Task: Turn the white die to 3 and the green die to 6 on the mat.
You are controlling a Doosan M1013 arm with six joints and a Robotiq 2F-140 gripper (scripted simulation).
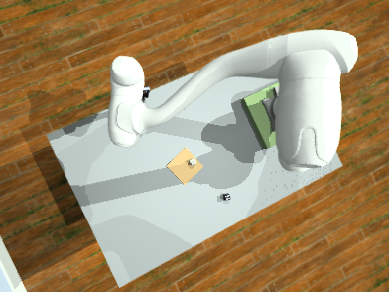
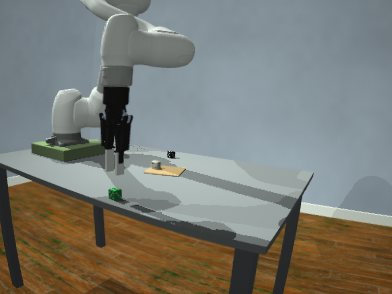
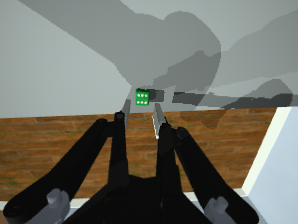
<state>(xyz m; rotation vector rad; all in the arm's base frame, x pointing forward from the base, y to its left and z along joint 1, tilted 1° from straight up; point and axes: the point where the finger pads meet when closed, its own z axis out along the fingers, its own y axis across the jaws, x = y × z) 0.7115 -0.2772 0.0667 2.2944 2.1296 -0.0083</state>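
My gripper (image 2: 114, 171) (image 3: 142, 108) is partly open and empty, fingers pointing down above the table. The green die (image 2: 115, 194) (image 3: 142, 97) lies flat off the mat, near the table edge; its top face shows six pips in the wrist view. It is beyond and below the fingertips. In the top view the arm hides it. The white die (image 1: 192, 162) (image 2: 156, 164) sits on the orange mat (image 1: 180, 172) (image 2: 170, 172), near one edge; its top number is too small to read. The black die (image 1: 226, 197) (image 2: 171, 154) rests on the table off the mat, its top number unclear.
The arm's green base block (image 1: 258, 119) (image 2: 65, 152) stands at one end of the grey table (image 1: 131, 248) (image 2: 250, 220). The arm spans above the table in the top view. The table's edge passes close to the green die.
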